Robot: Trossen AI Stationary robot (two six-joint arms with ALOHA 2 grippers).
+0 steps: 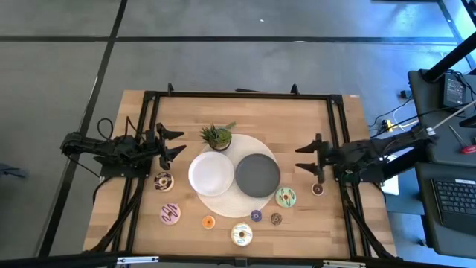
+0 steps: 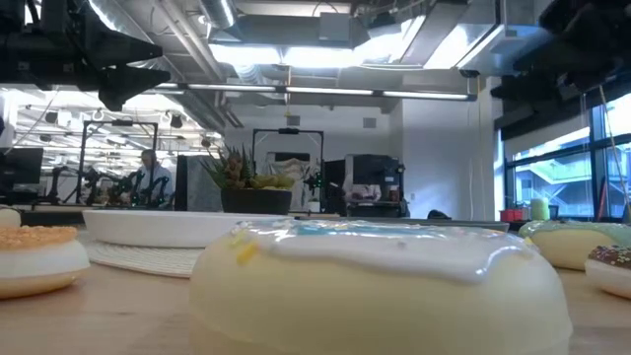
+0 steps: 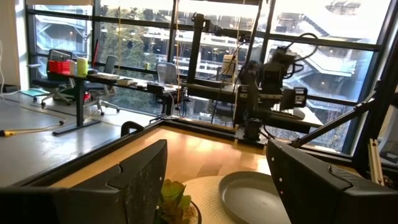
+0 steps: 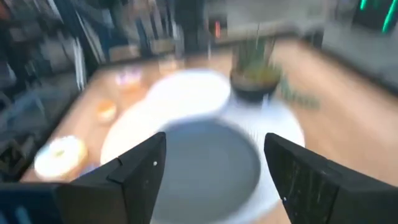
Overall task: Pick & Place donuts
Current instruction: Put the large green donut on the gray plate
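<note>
The wooden worktop [image 1: 141, 223] fills the middle of the high view, with a pale round mat [image 1: 223, 199] at its centre carrying a white plate [image 1: 210, 173], a dark grey plate [image 1: 257, 174] and a small potted plant [image 1: 216, 135]. The left claw [image 1: 172, 143] hovers at mid-left and the right claw [image 1: 306, 158] at mid-right, both spread wide and holding nothing. No donut has been picked, so the job looks to be at its start, in the approach; the next move calls for one arm to drop over a nearby ring and close on it. I count eight donuts along the lower half of the frame: chocolate-sprinkled [image 1: 163, 180], pink [image 1: 170, 214], white [image 1: 241, 235] and green [image 1: 285, 196], then the minis, orange [image 1: 208, 222], purple [image 1: 256, 216] and two brown [image 1: 276, 219] [image 1: 317, 189]. Both plates are bare.
</note>
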